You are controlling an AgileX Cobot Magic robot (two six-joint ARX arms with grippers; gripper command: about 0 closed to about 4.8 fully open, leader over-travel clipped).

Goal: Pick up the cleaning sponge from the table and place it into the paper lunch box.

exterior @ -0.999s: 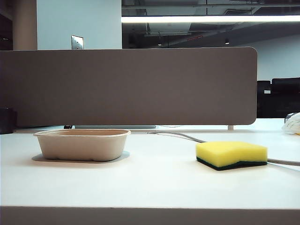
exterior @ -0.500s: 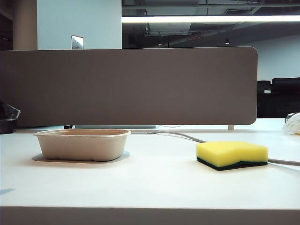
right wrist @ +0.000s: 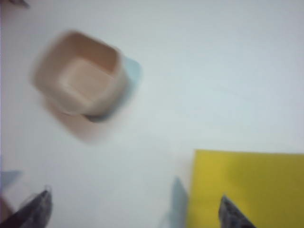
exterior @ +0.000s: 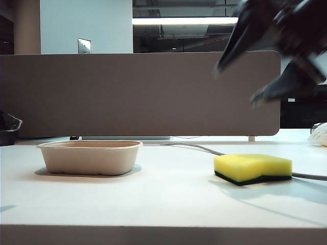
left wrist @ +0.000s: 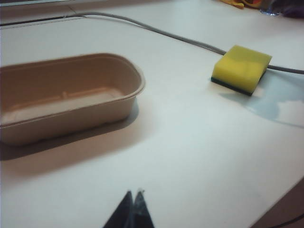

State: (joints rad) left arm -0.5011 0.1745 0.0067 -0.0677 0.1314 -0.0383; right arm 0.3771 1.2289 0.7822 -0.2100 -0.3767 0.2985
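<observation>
From my remote seat I see the white table point(exterior: 168, 196) running back to a brown-grey partition panel point(exterior: 138, 94). Behind it are a pale wall and a dark ceiling with a bright light strip point(exterior: 184, 21). A grey cable point(exterior: 196, 147) trails across the surface behind the sponge.

The paper lunch box point(exterior: 90, 157) sits at about nine o'clock on the table, empty. The cleaning sponge point(exterior: 253, 169) lies at about three o'clock, well apart from it, yellow face up, green layer on the table.

The right gripper point(exterior: 239, 84) hangs blurred above the sponge, toward one o'clock, jaws spread wide, holding nothing. The left gripper point(left wrist: 132, 209) shows only two dark tips pressed together, over bare table near the box.
</observation>
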